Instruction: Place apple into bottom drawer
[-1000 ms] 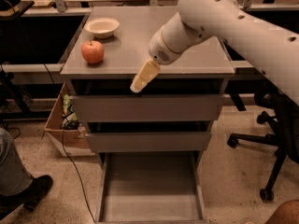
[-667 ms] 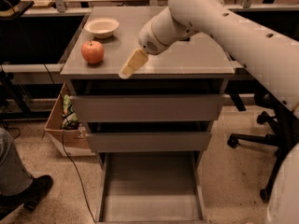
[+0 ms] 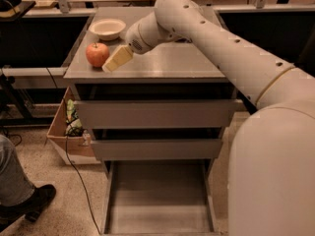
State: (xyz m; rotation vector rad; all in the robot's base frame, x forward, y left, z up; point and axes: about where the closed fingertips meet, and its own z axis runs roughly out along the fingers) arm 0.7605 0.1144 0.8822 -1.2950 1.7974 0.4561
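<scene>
1. On the left side of the worktop (image 3: 167, 65), toward its near edge, the apple (image 3: 97, 54) is sitting untouched. A white bowl (image 3: 107, 28) is resting just beyond it toward the far edge.
2. Over the last second the gripper (image 3: 110, 66) has been sweeping leftward from around the middle of the worktop's near edge. Its tip is now hovering low just to the right of the apple, and I cannot tell whether it is touching the fruit.
3. That shift is telling me the approach is nearly finishing. The grasp itself is not yet made, so the lift and the carry downward are both still waiting.
4. Whether the jaws are spread or pressed together I cannot tell, since they are showing only as one pale wedge.
5. The arm (image 3: 221, 48) is reaching in from the near right, with its long forearm running up toward the far left. The wrist is bending over so that the gripper is pointing down and left at the apple's lower side.
6. Below, the bottom drawer (image 3: 158, 195) is standing pulled out toward the near side, well apart from the apple. The two upper drawers (image 3: 155, 114) are standing partly open.
7. Judging from this, the next move is calling for a careful closing around a round fruit that may roll left off the edge if it is nudged.
</scene>
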